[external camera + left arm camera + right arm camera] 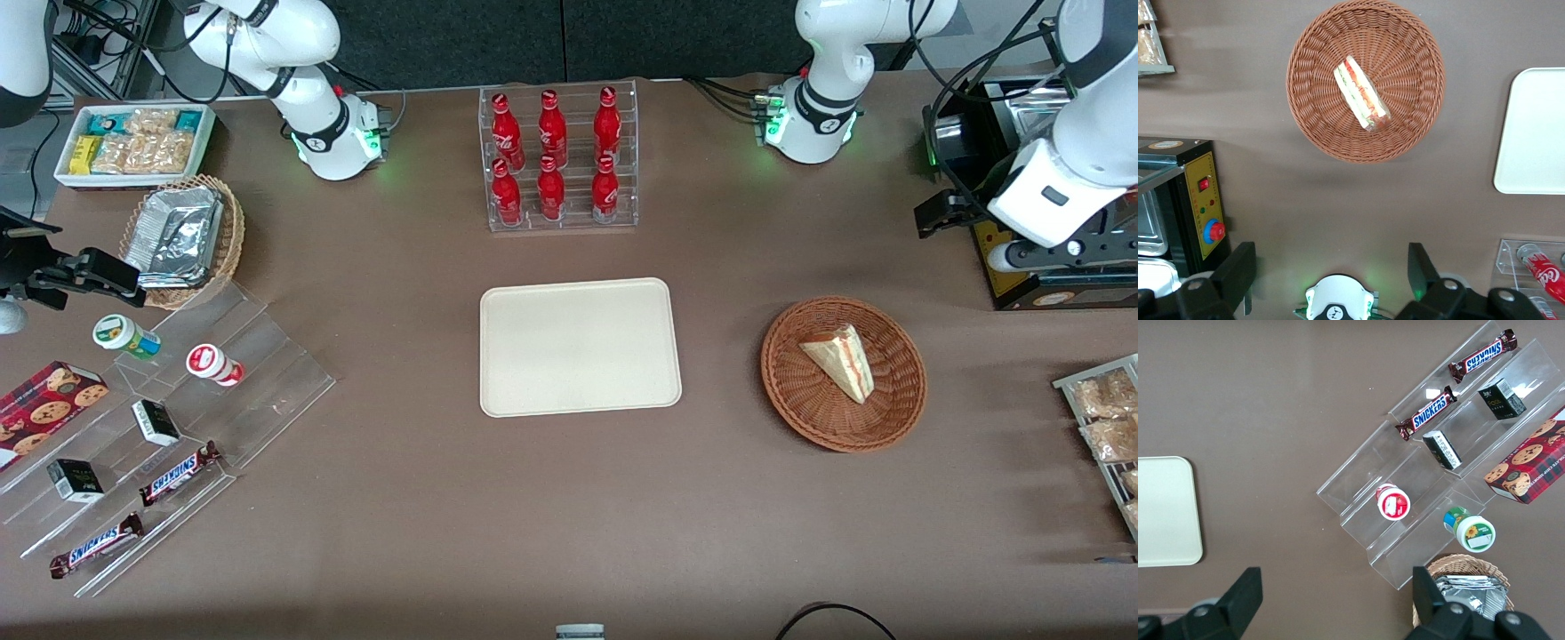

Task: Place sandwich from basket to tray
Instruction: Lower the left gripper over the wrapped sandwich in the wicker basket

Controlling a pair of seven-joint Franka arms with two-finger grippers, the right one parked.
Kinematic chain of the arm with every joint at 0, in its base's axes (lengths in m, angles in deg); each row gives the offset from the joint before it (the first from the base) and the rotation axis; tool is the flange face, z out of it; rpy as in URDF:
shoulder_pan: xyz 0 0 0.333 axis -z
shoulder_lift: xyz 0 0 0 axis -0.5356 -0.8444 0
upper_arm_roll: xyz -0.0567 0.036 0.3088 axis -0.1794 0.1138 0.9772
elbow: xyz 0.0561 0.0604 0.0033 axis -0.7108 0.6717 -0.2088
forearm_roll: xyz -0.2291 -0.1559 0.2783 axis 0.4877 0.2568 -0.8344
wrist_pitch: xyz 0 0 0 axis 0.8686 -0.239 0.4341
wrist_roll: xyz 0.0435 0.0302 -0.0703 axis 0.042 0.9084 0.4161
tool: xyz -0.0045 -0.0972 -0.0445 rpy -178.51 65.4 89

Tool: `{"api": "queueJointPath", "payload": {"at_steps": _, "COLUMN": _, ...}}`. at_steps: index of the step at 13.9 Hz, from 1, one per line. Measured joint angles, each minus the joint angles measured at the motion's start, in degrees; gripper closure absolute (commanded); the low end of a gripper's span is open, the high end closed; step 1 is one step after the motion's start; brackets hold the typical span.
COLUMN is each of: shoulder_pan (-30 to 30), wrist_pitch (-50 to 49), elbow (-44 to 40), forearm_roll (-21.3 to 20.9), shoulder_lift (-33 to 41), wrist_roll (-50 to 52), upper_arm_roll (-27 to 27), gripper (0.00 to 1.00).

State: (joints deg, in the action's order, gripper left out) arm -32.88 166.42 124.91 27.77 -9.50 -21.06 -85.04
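Note:
The sandwich (840, 360), a pale bread wedge with red and green filling, lies in the round brown wicker basket (782, 391). The cream tray (578, 347) lies flat and bare beside the basket, toward the parked arm's end. My left gripper (947, 218) hangs high above the table, farther from the front camera than the basket and toward the working arm's end. It is open and empty. The left wrist view shows the gripper (1330, 255) with its fingers (1238, 267) wide apart, well away from the sandwich (1361, 100), the basket (1311, 113) and the tray (1535, 133).
A black box with a red button (1031, 276) stands under the gripper. A clear rack of red bottles (558, 160) stands farther back than the tray. A rack of snack packets (1102, 418) lies at the working arm's end. Clear shelves with snacks (178, 418) and a foil-lined basket (182, 236) lie at the parked arm's end.

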Motion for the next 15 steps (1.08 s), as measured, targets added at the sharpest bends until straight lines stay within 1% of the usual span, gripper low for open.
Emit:
{"api": "queueJointPath", "payload": {"at_steps": 4, "shoulder_pan": 0.0, "wrist_pitch": 2.45, "elbow": 0.97, "forearm_roll": 0.25, "shoulder_lift": -1.21, "wrist_roll": -0.15, "upper_arm_roll": 0.18, "gripper": 0.0}}
{"api": "queueJointPath", "payload": {"at_steps": 9, "shoulder_pan": -0.02, "wrist_pitch": 19.5, "elbow": 10.3, "forearm_roll": 0.26, "shoulder_lift": -6.1, "wrist_roll": 0.69, "upper_arm_roll": 0.96, "gripper": 0.0}}
{"api": "queueJointPath", "payload": {"at_steps": 13, "shoulder_pan": 0.06, "wrist_pitch": 32.59, "elbow": 16.86, "forearm_roll": 0.26, "shoulder_lift": -8.67, "wrist_roll": 8.55, "upper_arm_roll": 1.18, "gripper": 0.0}}
{"api": "queueJointPath", "payload": {"at_steps": 15, "shoulder_pan": 0.19, "wrist_pitch": 37.67, "elbow": 19.32, "forearm_roll": 0.25, "shoulder_lift": -9.88, "wrist_roll": 15.19, "upper_arm_roll": 1.07, "gripper": 0.0}}
